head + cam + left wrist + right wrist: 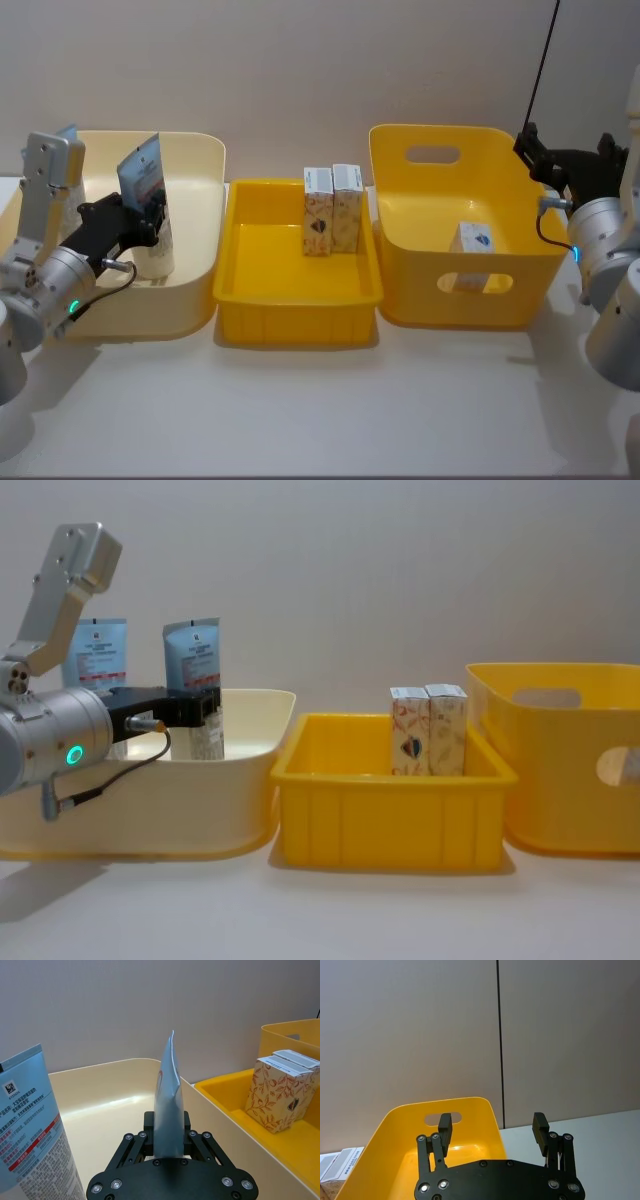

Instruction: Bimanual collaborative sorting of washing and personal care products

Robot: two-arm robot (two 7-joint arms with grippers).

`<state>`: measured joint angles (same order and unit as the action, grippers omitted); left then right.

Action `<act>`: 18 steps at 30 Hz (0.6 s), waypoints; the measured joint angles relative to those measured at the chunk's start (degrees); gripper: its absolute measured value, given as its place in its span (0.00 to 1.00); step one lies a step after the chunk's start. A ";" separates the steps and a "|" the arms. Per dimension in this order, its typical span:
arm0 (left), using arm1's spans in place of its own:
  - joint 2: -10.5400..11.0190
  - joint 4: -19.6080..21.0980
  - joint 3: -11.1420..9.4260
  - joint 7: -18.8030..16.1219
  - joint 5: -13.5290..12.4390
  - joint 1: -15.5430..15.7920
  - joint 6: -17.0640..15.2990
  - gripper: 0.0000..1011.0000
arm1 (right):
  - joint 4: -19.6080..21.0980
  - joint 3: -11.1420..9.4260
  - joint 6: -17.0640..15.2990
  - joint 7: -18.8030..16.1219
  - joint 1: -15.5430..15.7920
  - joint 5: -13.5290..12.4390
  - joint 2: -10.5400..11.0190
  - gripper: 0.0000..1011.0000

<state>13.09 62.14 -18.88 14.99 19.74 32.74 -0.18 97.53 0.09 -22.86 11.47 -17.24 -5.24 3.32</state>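
1. The left end effector [152,215] is clenched on a blue-and-white pouch [143,172], holding it upright by its lower half inside the cream bin [205,215] at the left of the counter [300,410]
2. A second pouch [100,652] stands upright in the same bin, just beside the held one and behind the left arm
3. Two cream cartons with orange print [318,212] [347,205] stand side by side, touching, against the back wall of the shallow yellow tray [290,310] in the middle; I judge these are not yet sorted
4. The tall yellow bin [420,290] on the right holds one small white pack with a blue mark [473,240]; its print is too small to tell what it is
5. The right end effector [492,1125] is released and empty, hanging just beside that bin's outer rim
6. My reading: the task is at an early to middle point, with one pouch in hand, and I cannot tell whether it is going into or coming out of the cream bin; the two cartons are probably the main work left
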 joint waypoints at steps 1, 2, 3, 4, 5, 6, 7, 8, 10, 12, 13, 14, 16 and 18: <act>0.00 0.00 0.00 0.00 -0.03 0.01 -0.03 0.27 | 0.00 0.00 0.00 0.00 0.00 0.00 0.00 0.99; 0.03 0.00 0.00 0.04 -0.11 0.07 -0.09 0.27 | 0.00 0.00 0.00 0.00 0.00 0.00 0.00 0.99; 0.03 0.00 0.00 0.04 -0.11 0.07 -0.09 0.27 | 0.00 0.00 0.00 0.00 0.00 0.00 0.00 0.99; 0.07 -0.05 -0.02 0.16 -0.22 0.18 -0.16 0.27 | 0.00 0.00 0.00 0.00 0.00 0.00 0.00 0.99; 0.10 -0.16 -0.04 0.26 -0.28 0.29 -0.19 0.27 | 0.00 0.00 0.00 0.00 0.00 0.00 0.00 0.99; 0.11 -0.23 -0.05 0.38 -0.30 0.35 -0.20 0.27 | 0.00 0.00 0.00 0.00 0.00 0.00 0.00 0.99; 0.17 -0.60 -0.10 0.72 -0.37 0.62 -0.20 0.27 | 0.00 0.00 0.00 0.00 0.00 0.00 0.00 0.99; 0.20 -0.80 -0.11 0.88 -0.39 0.75 -0.20 0.27 | 0.00 0.00 0.00 0.00 0.00 0.00 0.00 0.99; 0.28 -1.67 -0.16 1.62 -0.43 1.28 -0.04 0.27 | 0.00 0.00 0.00 0.00 0.00 0.00 0.00 0.99; 0.34 -2.86 -0.20 2.52 -0.44 1.99 0.36 0.27 | 0.00 0.00 0.00 0.00 0.00 0.00 0.00 0.99; 0.34 -2.86 -0.20 2.52 -0.44 1.99 0.36 0.27 | 0.00 0.00 0.00 0.00 0.00 0.00 0.00 0.99; 0.38 -3.73 -0.23 3.23 -0.44 2.48 0.72 0.27 | 0.00 0.00 0.00 0.00 0.00 0.00 0.00 0.99; 0.43 -5.15 -0.25 4.52 -0.41 3.27 1.45 0.27 | 0.00 0.00 0.00 0.00 0.00 0.00 -0.01 0.99; 0.45 -6.36 -0.27 5.37 -0.35 3.93 2.01 0.27 | 0.00 0.00 0.00 0.00 0.00 0.00 0.00 0.99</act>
<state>13.54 55.78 -19.14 20.37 19.39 36.67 1.83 97.53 0.09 -22.86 11.47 -17.24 -5.24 3.32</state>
